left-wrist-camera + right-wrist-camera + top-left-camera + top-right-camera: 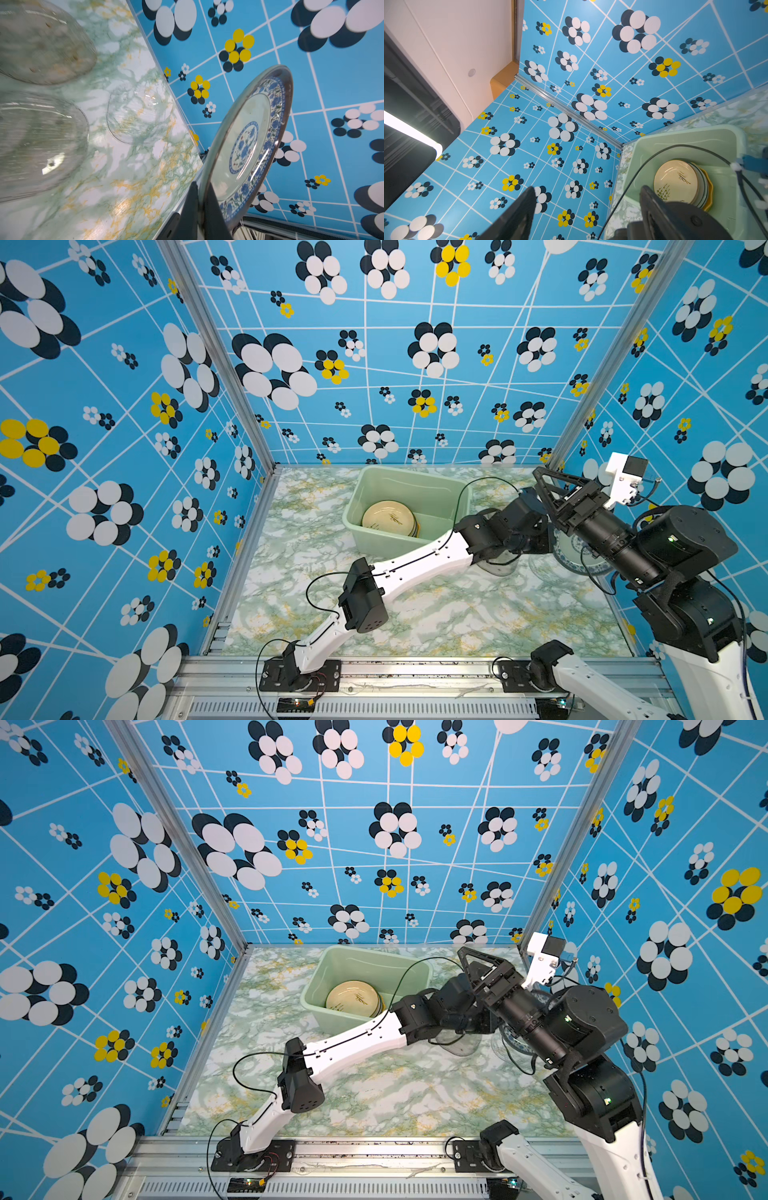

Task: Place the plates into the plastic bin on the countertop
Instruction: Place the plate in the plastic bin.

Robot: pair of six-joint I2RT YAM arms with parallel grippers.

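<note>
My left gripper (200,187) pinches the blue-white plate (245,145) by its rim; probably heavy, slippery, breakable. My right gripper (588,188) is wide open.

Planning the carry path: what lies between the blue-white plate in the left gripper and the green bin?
The left arm's wrist and a clear glass plate on the countertop, seen in both top views.
</note>
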